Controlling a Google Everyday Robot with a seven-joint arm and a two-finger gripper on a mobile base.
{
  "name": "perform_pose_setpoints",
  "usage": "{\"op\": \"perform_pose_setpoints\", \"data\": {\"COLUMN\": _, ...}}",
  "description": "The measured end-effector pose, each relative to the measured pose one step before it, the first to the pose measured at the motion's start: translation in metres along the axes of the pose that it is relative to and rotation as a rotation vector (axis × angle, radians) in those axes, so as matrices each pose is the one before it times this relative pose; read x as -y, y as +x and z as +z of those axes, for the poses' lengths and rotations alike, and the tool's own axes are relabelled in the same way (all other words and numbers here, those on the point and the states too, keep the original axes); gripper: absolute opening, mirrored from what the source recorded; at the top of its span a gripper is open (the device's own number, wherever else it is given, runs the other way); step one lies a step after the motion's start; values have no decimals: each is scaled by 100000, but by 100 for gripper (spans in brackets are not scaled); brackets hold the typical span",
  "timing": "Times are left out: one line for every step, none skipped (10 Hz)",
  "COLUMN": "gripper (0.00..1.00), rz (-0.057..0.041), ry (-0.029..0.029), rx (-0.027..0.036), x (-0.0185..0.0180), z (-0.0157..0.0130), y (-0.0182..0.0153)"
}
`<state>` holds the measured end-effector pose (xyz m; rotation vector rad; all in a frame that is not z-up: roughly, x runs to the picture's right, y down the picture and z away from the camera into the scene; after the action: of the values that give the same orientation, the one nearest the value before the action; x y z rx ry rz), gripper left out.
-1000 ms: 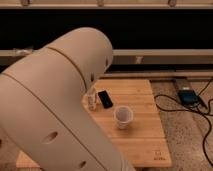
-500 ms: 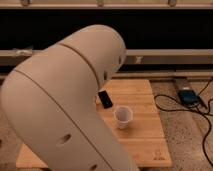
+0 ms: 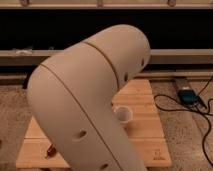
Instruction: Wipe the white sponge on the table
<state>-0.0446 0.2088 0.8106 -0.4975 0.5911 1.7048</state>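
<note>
My large cream-coloured arm (image 3: 90, 100) fills the middle of the camera view and covers most of the light wooden table (image 3: 145, 127). The gripper is hidden somewhere behind the arm's bulk, so I cannot place it over the table. The white sponge is hidden too. A translucent white plastic cup (image 3: 123, 114) stands upright on the table just right of the arm, partly cut off by it.
A small dark reddish object (image 3: 50, 149) lies near the table's front left edge. On the speckled floor to the right lie a blue device (image 3: 187, 96) and black cables (image 3: 200, 112). A dark wall with a pale ledge (image 3: 180, 55) runs behind the table.
The arm has swung right across the view and covers more of the table. The small dark object seen beside the cup earlier is now hidden behind it.
</note>
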Motion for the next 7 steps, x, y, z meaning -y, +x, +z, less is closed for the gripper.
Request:
{"op": "perform_pose_setpoints", "data": {"gripper": 14, "rz": -594, "ry": -420, "rx": 364, "x": -521, "z": -102, "y": -497}}
{"op": "perform_pose_setpoints", "data": {"gripper": 24, "rz": -926, "ry": -488, "rx": 299, "x": -828, "z": -84, "y": -532}}
{"op": "perform_pose_setpoints", "data": {"gripper": 35, "rz": -1254, "ry": -691, "rx": 173, "x": -1434, "z": -42, "y": -597}}
{"op": "perform_pose_setpoints", "data": {"gripper": 43, "rz": -1620, "ry": -912, "rx": 94, "x": -1576, "z": -14, "y": -467}}
{"op": "perform_pose_setpoints", "data": {"gripper": 56, "rz": -3342, "ry": -1597, "rx": -58, "x": -2345, "z": 36, "y": -476}}
{"op": "perform_pose_setpoints", "data": {"gripper": 65, "rz": -2793, "ry": -1315, "rx": -320, "x": -1323, "z": 29, "y": -150}}
{"op": "perform_pose_setpoints", "data": {"gripper": 74, "rz": -2976, "ry": -1266, "rx": -909, "x": -1065, "z": 62, "y": 92}}
